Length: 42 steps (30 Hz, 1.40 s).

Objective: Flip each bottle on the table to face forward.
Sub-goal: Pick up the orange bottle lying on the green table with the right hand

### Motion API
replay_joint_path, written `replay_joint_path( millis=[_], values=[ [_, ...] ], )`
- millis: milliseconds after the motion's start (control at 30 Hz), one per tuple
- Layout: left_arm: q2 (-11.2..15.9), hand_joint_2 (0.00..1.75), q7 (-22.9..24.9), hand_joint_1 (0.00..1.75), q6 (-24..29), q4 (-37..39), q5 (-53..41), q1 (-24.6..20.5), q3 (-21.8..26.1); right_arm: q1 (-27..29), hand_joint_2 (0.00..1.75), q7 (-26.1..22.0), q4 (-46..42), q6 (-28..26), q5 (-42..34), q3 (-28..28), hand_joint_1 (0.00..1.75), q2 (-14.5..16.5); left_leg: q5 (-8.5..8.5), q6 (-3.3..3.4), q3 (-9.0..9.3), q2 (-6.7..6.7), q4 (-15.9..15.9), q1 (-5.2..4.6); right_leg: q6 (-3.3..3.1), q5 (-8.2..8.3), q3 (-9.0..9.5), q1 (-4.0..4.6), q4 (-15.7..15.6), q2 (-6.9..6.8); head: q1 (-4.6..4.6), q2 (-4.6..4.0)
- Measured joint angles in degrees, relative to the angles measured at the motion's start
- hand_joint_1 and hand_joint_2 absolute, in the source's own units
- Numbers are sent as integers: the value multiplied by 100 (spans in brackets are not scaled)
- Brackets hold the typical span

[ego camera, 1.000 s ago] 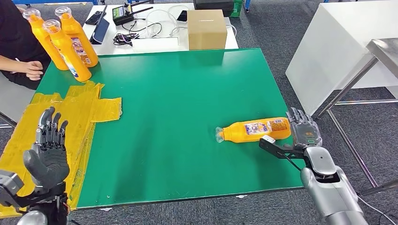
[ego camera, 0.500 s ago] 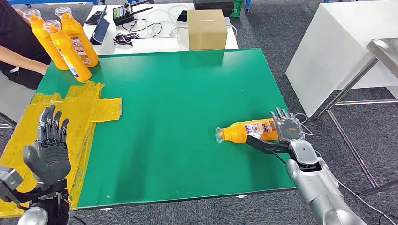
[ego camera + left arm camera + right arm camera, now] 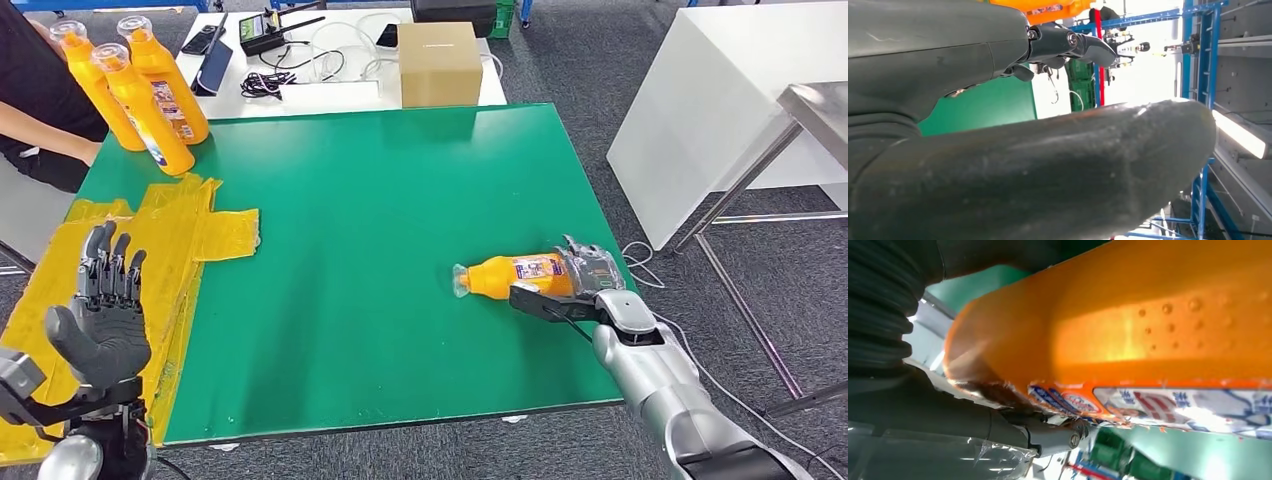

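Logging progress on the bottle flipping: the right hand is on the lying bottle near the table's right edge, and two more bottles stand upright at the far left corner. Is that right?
Not quite: the head view shows three orange bottles standing at the far left corner, not two. The rest holds: the right hand is closed around the base end of the lying bottle near the right edge of the green table.

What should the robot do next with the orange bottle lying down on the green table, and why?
Probably lift it a little and begin tipping it upright. The right hand is wrapped around the base end of the orange bottle, which lies on its side on the green table with its cap pointing toward the robot's left. Three bottles already stand at the far corner.
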Motion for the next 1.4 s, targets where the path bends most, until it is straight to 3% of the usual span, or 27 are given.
replay_joint_path(
  millis=[233, 633, 767, 833, 933, 1067, 1233, 1400],
  values=[
    [81, 0, -23, 0, 36, 72, 64, -24, 1, -392, 175, -129, 562, 162, -204, 286, 175, 3, -1, 0, 40, 3, 0, 3, 0, -1, 38, 1, -2, 0, 0, 0],
    [146, 0, -5, 0, 72, 128, 78, -25, 0, -522, 175, -142, 745, 259, -575, 510, 175, -20, -1, 0, 67, 1, 0, 3, 0, -1, 66, 1, -2, -1, 0, 0],
    [127, 175, 151, 0, 51, 94, 103, 100, 1, -30, 175, -128, 51, -290, -1209, 480, 175, 42, -1, -1, 56, -10, -2, 3, 0, -1, 69, 4, 0, -3, 2, 0],
    [73, 175, 222, 0, -4, 20, 228, 230, -1, 441, 175, -65, -791, -483, -1589, 453, 175, 202, -3, -2, 43, -2, -2, 4, -1, 0, 56, 8, 1, 3, 1, 0],
    [-111, 175, 244, 0, 5, -127, 476, 410, -41, 1072, 175, 131, -2218, -858, -1853, 586, 175, 691, -3, -6, 21, 8, -3, 7, -2, 0, 22, 14, 4, 9, -1, 0],
    [-358, 175, 67, 0, 254, -333, 532, 616, -164, 1444, 175, 343, -3576, -1355, -2054, 1161, 175, 1345, 2, -15, -4, 0, -3, 22, -12, -7, -7, 23, 5, 3, -1, 0],
    [-515, 175, -163, 0, 566, -566, 268, 794, -299, 1570, 175, 311, -4322, -1637, -2382, 1808, 175, 1832, 1, -17, -17, 0, -6, 23, -17, -11, -15, 23, 7, 0, 0, 0],
    [-573, 175, -223, 0, 634, -721, 164, 910, -428, 1572, 175, 299, -4593, -1697, -2599, 2145, 175, 2084, 2, -16, -19, -10, -4, 17, -16, -10, -15, 19, 5, -4, 1, 0]
  ],
)
